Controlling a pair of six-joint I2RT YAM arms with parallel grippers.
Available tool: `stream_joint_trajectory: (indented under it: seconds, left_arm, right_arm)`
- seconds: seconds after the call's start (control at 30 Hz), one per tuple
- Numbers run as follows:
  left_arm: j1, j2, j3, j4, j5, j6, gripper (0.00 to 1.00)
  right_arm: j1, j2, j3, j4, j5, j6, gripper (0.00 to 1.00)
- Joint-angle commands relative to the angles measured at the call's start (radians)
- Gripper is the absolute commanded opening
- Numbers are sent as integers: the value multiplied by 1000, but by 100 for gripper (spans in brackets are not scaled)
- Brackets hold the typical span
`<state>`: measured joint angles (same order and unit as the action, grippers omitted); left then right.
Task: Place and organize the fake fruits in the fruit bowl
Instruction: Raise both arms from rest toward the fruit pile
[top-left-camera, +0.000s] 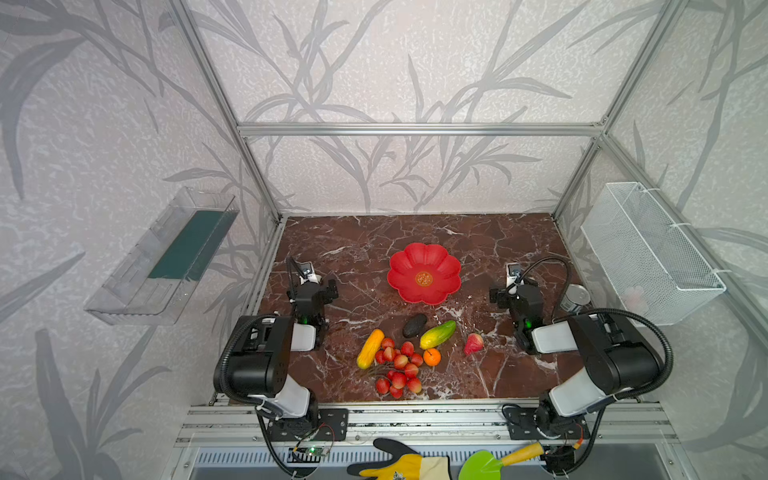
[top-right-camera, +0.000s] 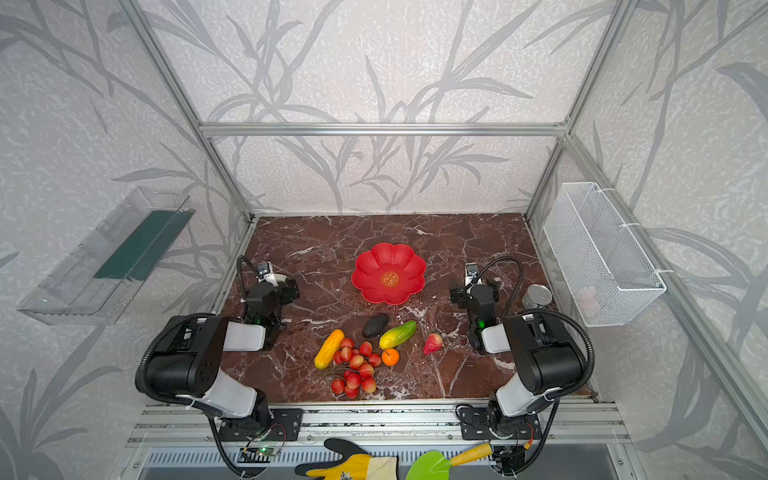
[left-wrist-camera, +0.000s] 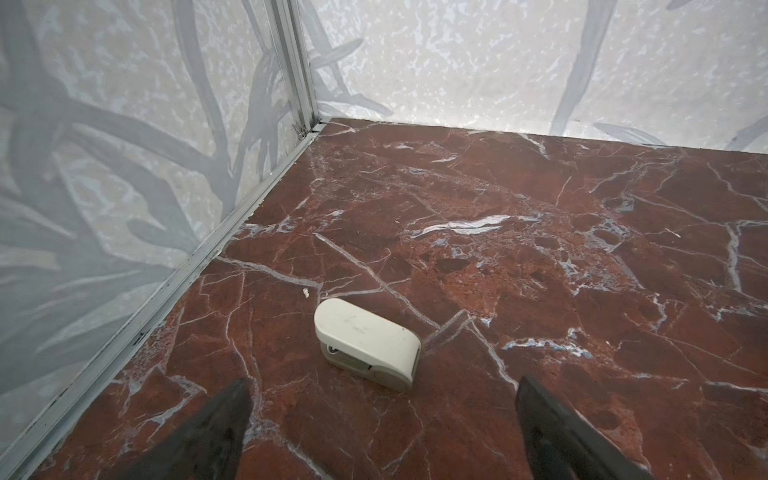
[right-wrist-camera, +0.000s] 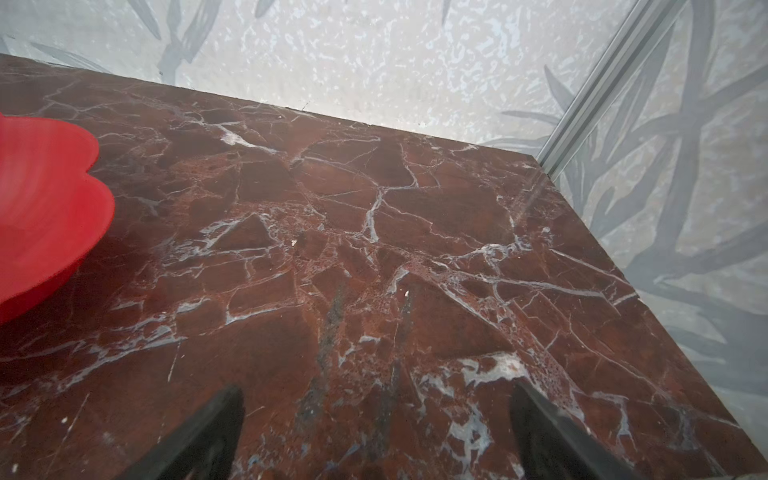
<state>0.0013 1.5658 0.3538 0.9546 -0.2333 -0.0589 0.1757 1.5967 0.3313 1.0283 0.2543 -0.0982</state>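
Both top views: the bowl (top-left-camera: 415, 257) sat mid-bench (top-left-camera: 353, 249), between the two arms. In front of it, clear of its rim, lay the avocado (top-left-camera: 414, 325) and green-yellow fruit (top-left-camera: 437, 334), side by side. Nearer the front edge were the yellow fruit (top-left-camera: 370, 348), red-ball bunch (top-left-camera: 399, 365) and orange (top-left-camera: 432, 357), close together. The pink pointed fruit (top-left-camera: 473, 343) lay apart, to the right.

The left hand (left-wrist-camera: 382, 386) was spread wide, gripping nothing. A white plastic piece (left-wrist-camera: 365, 343) lay on the bench just ahead of it, touching neither finger. The right hand (right-wrist-camera: 377, 386) was also spread, over bare bench, with the bowl's edge off to one side.
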Motion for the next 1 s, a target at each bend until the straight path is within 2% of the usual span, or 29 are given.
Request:
stream_joint_trajectory:
  seconds: [0.0,0.33,0.83,0.9,0.93,0.97]
  left_arm:
    - [2,6,14,17,5,15,99]
    - [3,6,15,15,6,13,99]
    - [4,6,13,19,6,14,98]
    - [2,-19,-8,43,-11,10,95]
    - [-2,-65,-17,26,-35,9,95]
    - [-12,-136,-13,-46,-63,12,95]
  right_arm:
    - [-4,6,11,39,17,8,99]
    - [-16,1,20,13,-13,18,99]
    - [-12,4,8,41,5,14,99]
    - [4,-17,-9,66,58,10,99]
    - [5,-47,-13,44,44,9,99]
    - [28,-87,0,1,97,-12,99]
